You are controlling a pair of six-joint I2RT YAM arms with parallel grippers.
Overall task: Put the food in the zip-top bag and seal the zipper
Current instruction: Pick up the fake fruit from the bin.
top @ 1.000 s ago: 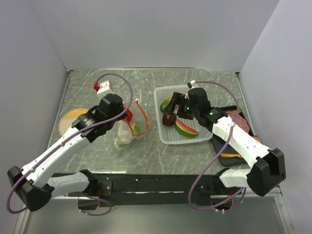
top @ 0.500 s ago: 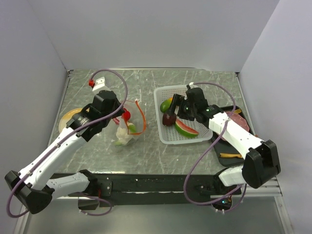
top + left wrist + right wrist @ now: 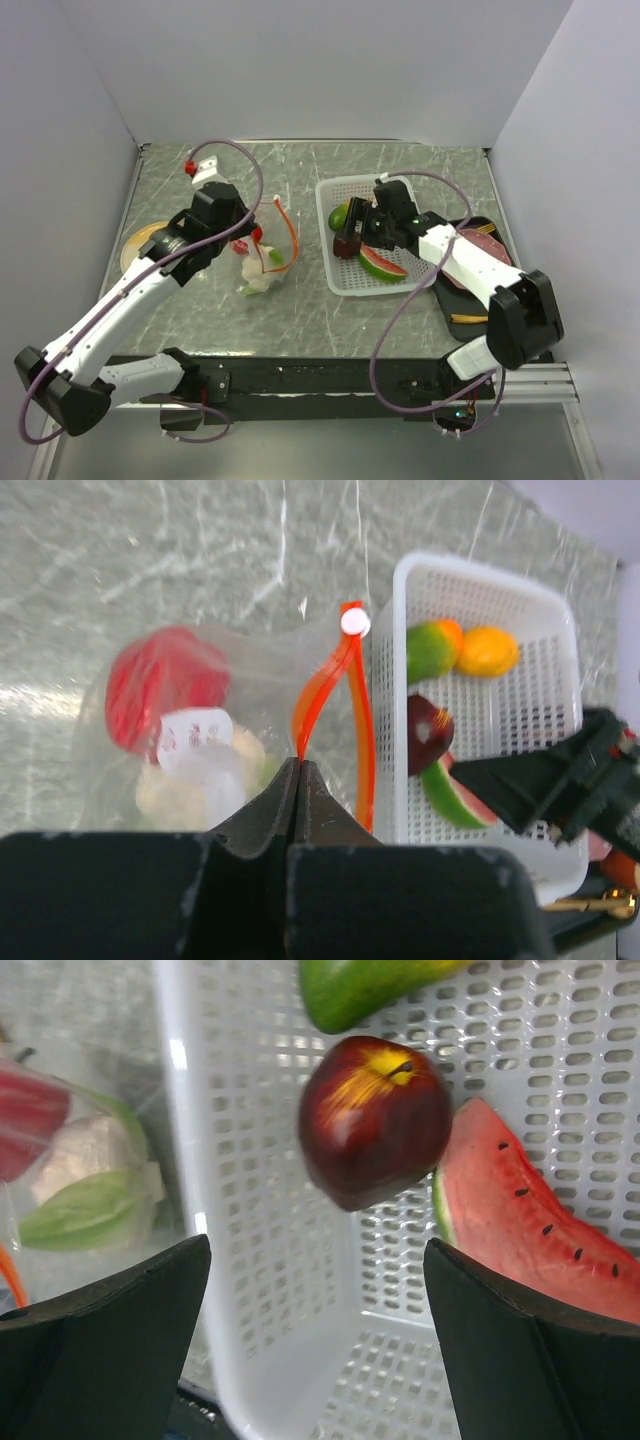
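The left arm (image 3: 130,295) is stretching forward, left gripper (image 3: 298,780) pinching the zipper (image 3: 335,680) of the zip-top bag (image 3: 200,730) just left of the white basket (image 3: 384,289); the right arm (image 3: 470,265) is bending over the basket, right gripper (image 3: 318,1250) spread wide above the dark red apple (image 3: 375,1120)

A robot test cell, lab-style — plain white panels (image 3: 300,70) box in a grey marbled tabletop (image 3: 300,310), the left arm (image 3: 120,315) and right arm (image 3: 470,268), trailing purple cables (image 3: 373,365), are bolted to a black rail (image 3: 320,378) at its near edge, and the produce (image 3: 383,265) is plastic toys.
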